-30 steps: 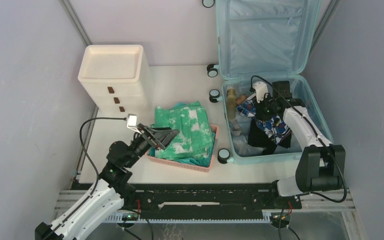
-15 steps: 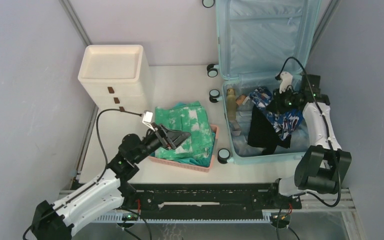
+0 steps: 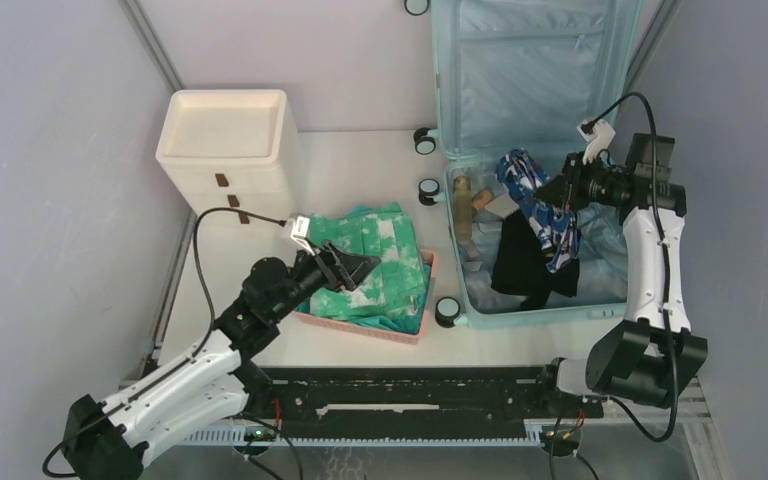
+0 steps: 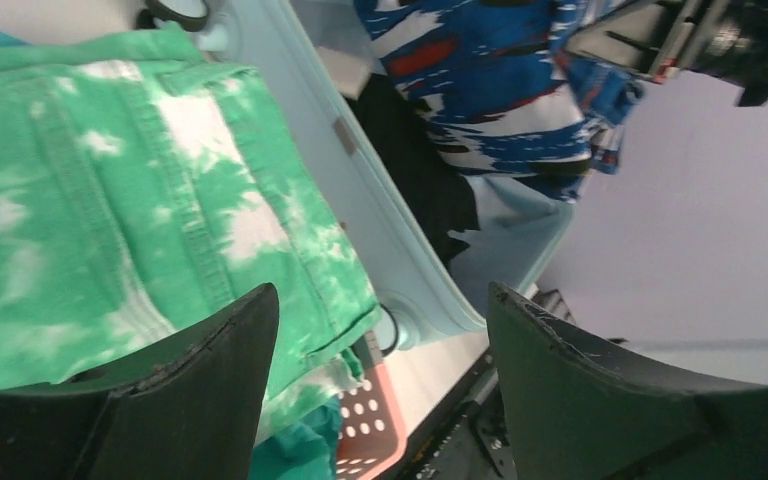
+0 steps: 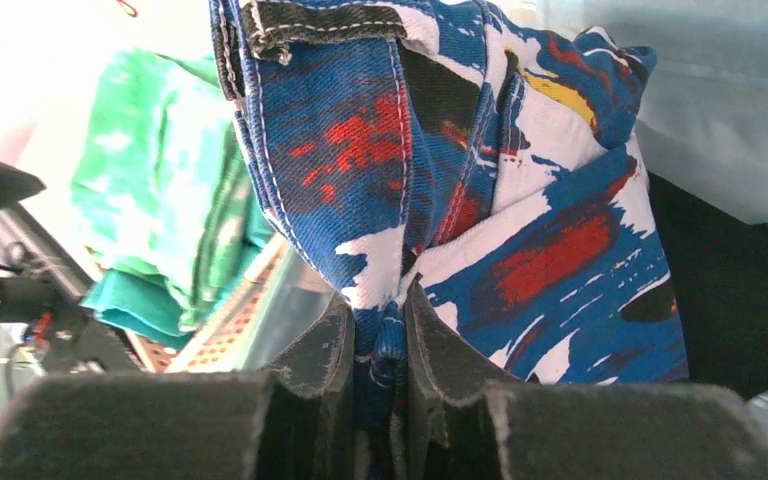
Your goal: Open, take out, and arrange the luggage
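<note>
Firmly, right hand [image 5: 375, 335] pinches blue garment [image 5: 550, 250]; left hand [image 4: 380, 335] gapes wide.

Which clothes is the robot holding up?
The blue garment with red and white splashes, pinched in the right gripper. The green garment lies in the pink basket, the black garment in the luggage.

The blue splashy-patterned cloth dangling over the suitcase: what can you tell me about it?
The blue patterned cloth looks like stitched denim, splashed with red, white, black and a little yellow. It is bunched, with visible seams and a hem. The right arm's fingers are shut on a fold of it, so it hangs lifted above the open pale aqua hard-shell suitcase, its lower end over a black garment inside; contact there is unclear.
</note>
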{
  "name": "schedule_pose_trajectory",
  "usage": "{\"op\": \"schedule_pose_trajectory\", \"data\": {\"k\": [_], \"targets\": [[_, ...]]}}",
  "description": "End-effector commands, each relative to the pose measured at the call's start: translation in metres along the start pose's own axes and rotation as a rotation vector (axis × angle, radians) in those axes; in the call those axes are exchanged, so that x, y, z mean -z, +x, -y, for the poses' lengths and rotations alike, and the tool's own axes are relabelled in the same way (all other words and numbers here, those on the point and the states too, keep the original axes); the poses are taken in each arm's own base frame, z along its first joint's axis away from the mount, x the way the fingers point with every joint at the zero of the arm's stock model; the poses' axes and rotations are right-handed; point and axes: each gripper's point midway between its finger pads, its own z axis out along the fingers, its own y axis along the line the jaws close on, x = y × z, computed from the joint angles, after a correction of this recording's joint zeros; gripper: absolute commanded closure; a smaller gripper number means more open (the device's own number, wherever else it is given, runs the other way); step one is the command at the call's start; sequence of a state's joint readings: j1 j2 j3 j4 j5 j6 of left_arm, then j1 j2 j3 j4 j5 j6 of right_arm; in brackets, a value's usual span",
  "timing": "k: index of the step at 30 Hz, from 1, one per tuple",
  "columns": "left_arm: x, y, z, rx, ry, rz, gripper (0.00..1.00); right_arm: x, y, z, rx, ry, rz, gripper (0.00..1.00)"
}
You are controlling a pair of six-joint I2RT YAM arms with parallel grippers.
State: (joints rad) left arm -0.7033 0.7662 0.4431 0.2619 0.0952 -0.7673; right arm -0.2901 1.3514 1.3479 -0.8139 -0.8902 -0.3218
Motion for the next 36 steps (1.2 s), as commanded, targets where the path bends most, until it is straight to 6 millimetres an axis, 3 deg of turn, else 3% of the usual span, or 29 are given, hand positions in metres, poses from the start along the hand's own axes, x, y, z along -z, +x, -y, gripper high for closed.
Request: {"op": "schedule_pose_trajectory", "data": {"k": [1, 7, 12, 22, 30, 36], "targets": [[0.012, -0.039, -0.005, -0.129, -0.121, 0.103, 0.2, 0.024, -0.055, -0.068, 0.027, -0.175, 0.16, 1.0], [0.048, -0.058, -0.05, -0.268, -0.407, 0.133, 0.17, 0.024, -0.062, -0.115, -0.027, -0.289, 0.168, 1.0], [0.074, -0.066, -0.082, -0.303, -0.58, 0.138, 0.08, 0.019, -0.07, -0.148, -0.082, -0.343, 0.183, 1.0], [0.076, -0.028, -0.132, -0.148, -0.663, 0.041, 0.06, -0.009, -0.071, -0.223, -0.186, -0.419, 0.138, 1.0], [0.069, 0.007, -0.15, -0.07, -0.671, -0.078, 0.13, -0.043, -0.064, -0.234, -0.228, -0.255, 0.15, 1.0], [0.072, 0.028, -0.164, -0.021, -0.708, -0.13, 0.21, -0.059, -0.059, -0.256, -0.214, -0.23, 0.134, 1.0]]}}
